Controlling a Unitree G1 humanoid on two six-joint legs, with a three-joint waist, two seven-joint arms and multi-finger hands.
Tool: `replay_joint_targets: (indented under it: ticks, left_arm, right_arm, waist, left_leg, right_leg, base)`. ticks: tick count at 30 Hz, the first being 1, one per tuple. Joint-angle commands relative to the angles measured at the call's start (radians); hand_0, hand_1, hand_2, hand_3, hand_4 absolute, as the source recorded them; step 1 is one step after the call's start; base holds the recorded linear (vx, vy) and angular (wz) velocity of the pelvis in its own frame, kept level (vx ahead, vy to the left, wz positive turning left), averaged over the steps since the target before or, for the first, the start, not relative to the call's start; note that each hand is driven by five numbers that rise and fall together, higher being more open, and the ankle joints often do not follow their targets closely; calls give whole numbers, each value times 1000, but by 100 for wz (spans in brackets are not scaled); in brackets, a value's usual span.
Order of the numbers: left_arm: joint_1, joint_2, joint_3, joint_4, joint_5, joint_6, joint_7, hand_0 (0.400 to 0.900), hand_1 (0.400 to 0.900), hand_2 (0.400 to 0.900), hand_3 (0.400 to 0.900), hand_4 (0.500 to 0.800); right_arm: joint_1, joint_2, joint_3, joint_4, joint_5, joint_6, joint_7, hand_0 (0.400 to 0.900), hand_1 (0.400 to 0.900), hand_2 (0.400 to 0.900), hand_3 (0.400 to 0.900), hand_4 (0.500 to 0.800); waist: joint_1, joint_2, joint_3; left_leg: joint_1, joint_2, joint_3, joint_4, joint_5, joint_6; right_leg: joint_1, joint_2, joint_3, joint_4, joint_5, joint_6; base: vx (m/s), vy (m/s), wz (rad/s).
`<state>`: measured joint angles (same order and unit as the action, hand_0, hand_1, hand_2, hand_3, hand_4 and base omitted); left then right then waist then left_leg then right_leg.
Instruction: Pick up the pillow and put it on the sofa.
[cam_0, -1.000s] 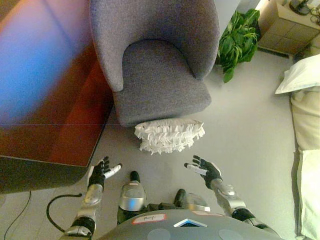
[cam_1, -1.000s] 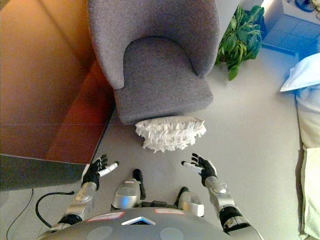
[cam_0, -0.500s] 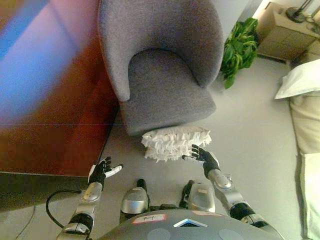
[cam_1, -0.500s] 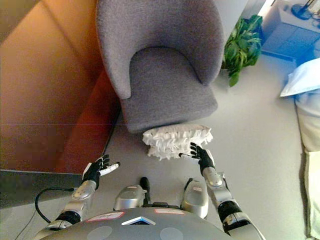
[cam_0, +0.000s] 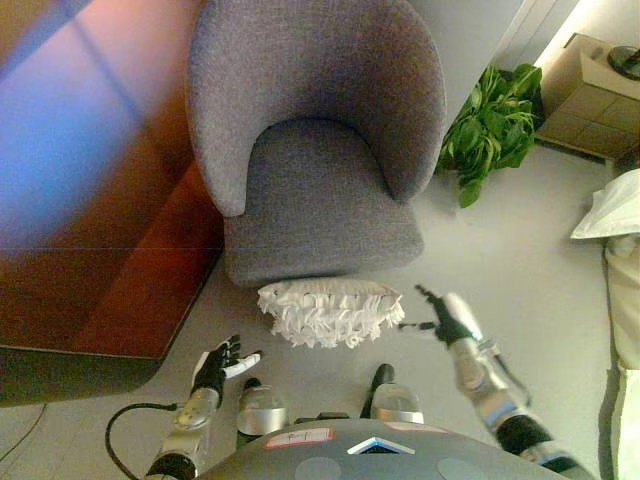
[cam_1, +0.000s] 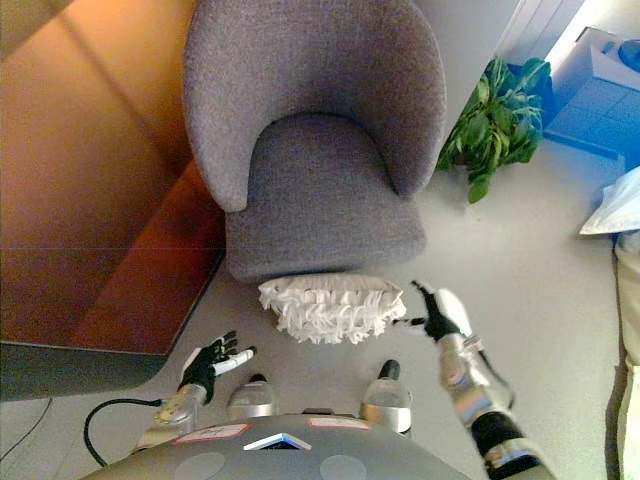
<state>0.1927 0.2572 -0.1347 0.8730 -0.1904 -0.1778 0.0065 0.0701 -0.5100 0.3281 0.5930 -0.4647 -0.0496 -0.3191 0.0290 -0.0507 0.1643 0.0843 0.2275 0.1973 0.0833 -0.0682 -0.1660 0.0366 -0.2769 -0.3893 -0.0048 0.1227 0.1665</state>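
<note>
Since the ruffled white pillow (cam_0: 328, 311) is on the floor against the grey armchair (cam_0: 315, 150), basically nothing's done yet. Right hand (cam_0: 446, 317) sits just right of it, fingers spread and empty; left hand (cam_0: 220, 362) hangs open, below-left of it. Grab, lift and drop-off all remain.

We see the left hand (cam_0: 217, 364) low, fingers spread and relaxed, palm inward. The right hand (cam_0: 448, 317), well apart from it, is raised higher, fingers extended.
</note>
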Motion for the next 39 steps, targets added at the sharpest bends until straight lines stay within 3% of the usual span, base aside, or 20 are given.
replay_joint_targets:
  ticks: [1,7,10,15,24,25,39]
  left_arm:
    - [-68,97,8,-74,-30,-65,10,900,900,900,900,800]
    - [-144,146,-33,-132,-132,-109,32,900,900,900,900,800]
    - [-172,169,-39,-159,-172,-130,70,900,900,900,900,800]
    - [-211,185,-47,-170,-236,-142,127,900,900,900,900,800]
    - [-212,172,-15,-157,-358,-203,137,900,900,900,900,800]
    - [-209,172,-15,-160,-370,-206,137,900,900,900,900,800]
    - [-170,182,-5,-191,-477,-256,117,900,900,900,900,800]
  right_arm:
    - [-132,-23,21,-122,-199,-6,-104,900,900,900,900,800]
    - [-274,-124,52,-158,-254,12,-160,900,900,900,900,800]
    - [-333,-154,69,-168,-227,-3,-149,900,900,900,900,800]
    - [-461,-188,104,-152,-142,-13,-85,900,900,900,900,800]
    - [-596,-263,120,-71,-104,-33,-113,900,900,900,900,800]
    - [-615,-275,125,-63,-97,-28,-121,900,900,900,900,800]
    - [-798,-330,219,45,-103,69,-172,900,900,900,900,800]
  waist:
    - [28,-14,44]
    - [49,-3,174]
    - [62,-6,230]
    - [74,11,295]
    - [70,57,346]
    - [73,66,354]
    - [97,100,356]
  left_leg:
    - [-64,12,-25,124,-51,53]
    - [-270,24,-123,284,-92,56]
    - [-392,25,-151,374,-111,60]
    - [-581,39,-169,514,-145,48]
    - [-827,82,-149,759,-206,49]
    - [-848,90,-154,814,-247,42]
    - [-1170,97,-208,1199,-368,61]
  right_leg:
    - [-131,-139,53,144,14,58]
    - [-361,-209,108,319,-2,64]
    - [-467,-236,136,413,-27,67]
    - [-633,-244,180,553,-83,65]
    - [-867,-251,232,795,-185,32]
    - [-889,-253,241,854,-228,36]
    - [-1177,-276,275,1181,-359,-15]
  base:
    - [-156,18,27]
    - [-248,-3,27]
    - [-219,-4,16]
    - [-193,39,6]
    - [-126,92,3]
    - [-3,79,1]
    - [-11,37,4]
